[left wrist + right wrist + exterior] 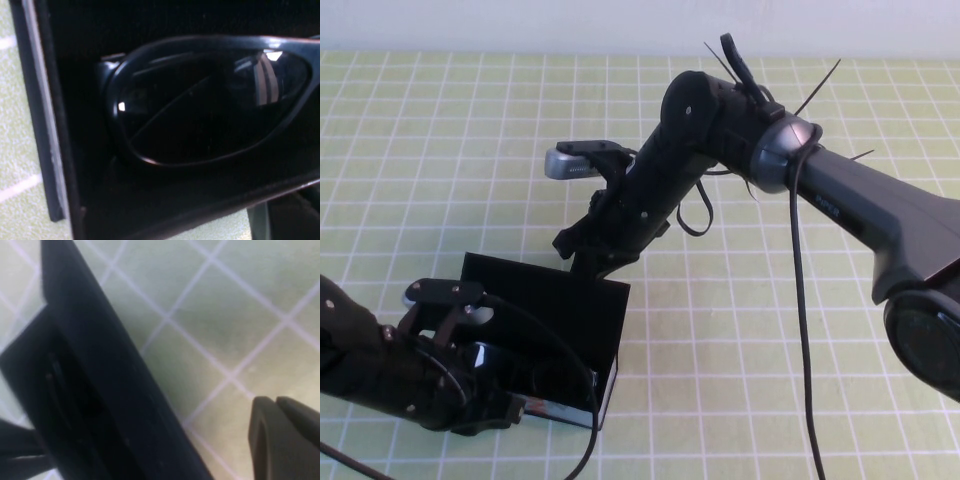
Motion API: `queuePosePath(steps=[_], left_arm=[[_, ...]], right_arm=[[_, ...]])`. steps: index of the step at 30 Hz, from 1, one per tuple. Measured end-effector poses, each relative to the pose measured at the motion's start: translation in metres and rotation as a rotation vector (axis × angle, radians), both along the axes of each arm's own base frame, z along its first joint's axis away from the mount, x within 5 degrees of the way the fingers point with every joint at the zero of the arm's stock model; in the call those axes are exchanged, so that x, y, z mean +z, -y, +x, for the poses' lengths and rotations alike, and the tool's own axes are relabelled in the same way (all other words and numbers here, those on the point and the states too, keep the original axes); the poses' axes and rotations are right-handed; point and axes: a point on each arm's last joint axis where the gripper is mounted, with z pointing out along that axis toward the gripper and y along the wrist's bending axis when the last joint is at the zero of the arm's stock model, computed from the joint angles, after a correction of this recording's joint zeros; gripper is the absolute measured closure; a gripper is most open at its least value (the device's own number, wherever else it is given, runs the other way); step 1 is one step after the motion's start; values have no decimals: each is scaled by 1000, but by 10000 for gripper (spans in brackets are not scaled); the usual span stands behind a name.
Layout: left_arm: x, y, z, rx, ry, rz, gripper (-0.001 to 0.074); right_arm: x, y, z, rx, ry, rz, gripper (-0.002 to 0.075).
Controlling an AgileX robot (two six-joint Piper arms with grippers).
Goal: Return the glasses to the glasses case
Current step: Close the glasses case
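Glasses (200,105) in glasses case (545,310) | left claw (485,370) over case, grip unclear | right claw (582,245) behind lid, grip unclear

No lettering, label, brand or number can be read on anything here.

The worktop (440,130) is covered edge to edge by a pale green cloth ruled with a white grid of squares. Along its far edge runs a plain, light wall (520,25). Even, soft light falls across the surface, casting only faint shadows.
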Motion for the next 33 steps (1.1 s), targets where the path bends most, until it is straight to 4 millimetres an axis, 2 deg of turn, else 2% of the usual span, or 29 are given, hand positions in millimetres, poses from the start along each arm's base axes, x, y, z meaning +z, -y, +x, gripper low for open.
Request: queuePosePath(steps=[7,11,15,20,23,27,33], left_arm=[[0,0,0,2,2,0,738],[0,0,0,2,4,0,738],[0,0,1,-5,11,2,738],[6,-1,2,-1,49,2,738],[16,-1,-1,11,71,-12,738],[38,-7,-15,20,70,6,738],[92,-27,-53,57,203,48,738]], right_arm=[[8,-1,-3,12,-2,34,737],[26,0,-8,17,23,50,737],[40,-7,-25,50,31,57,737],[38,-22,-51,123,13,43,737],[40,-27,-60,145,13,41,737],[45,-30,-66,153,21,41,737],[43,-35,-73,170,14,30,737]])
